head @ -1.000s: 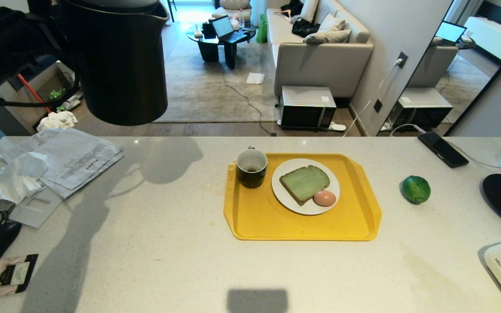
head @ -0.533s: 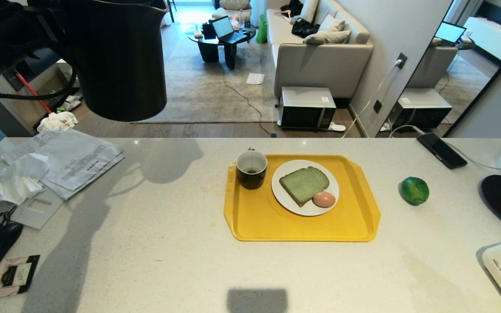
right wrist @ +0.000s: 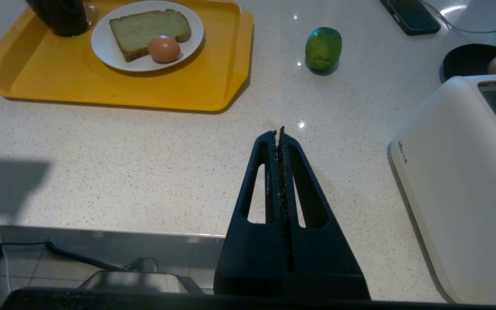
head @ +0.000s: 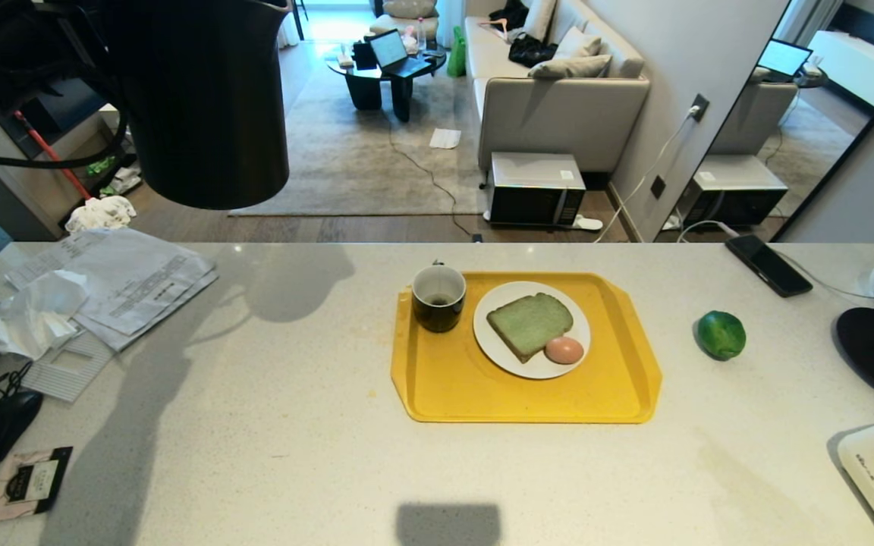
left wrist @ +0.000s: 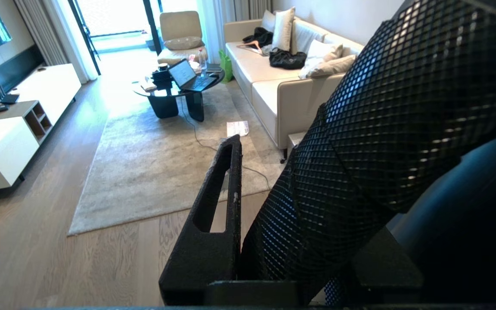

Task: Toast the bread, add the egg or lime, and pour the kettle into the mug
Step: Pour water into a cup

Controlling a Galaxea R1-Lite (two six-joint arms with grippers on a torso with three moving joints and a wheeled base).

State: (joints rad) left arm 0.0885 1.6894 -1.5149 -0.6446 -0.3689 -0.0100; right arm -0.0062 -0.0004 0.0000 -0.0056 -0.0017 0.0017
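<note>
Left claw [left wrist: 248,241] pinches the kettle [head: 205,106], held aloft; only one finger [left wrist: 213,224] shows, the other hidden behind the kettle's handle, and lid and spout are cut off. Well below and to its right, on the desk [head: 293,455]: yellow tray [head: 482,398] with mug [head: 438,297], plate [head: 498,349], bread [head: 529,324], egg [head: 564,349]. Lime [head: 721,334] lies right of the tray. Right claw [right wrist: 280,142], fingers pressed together, empty, hangs over the desk's near edge; toaster [right wrist: 459,181] beside it, partly cut off.

Bright daylight from far windows, soft shadows across the counter [head: 270,425], sharp focus, slight edge distortion.
</note>
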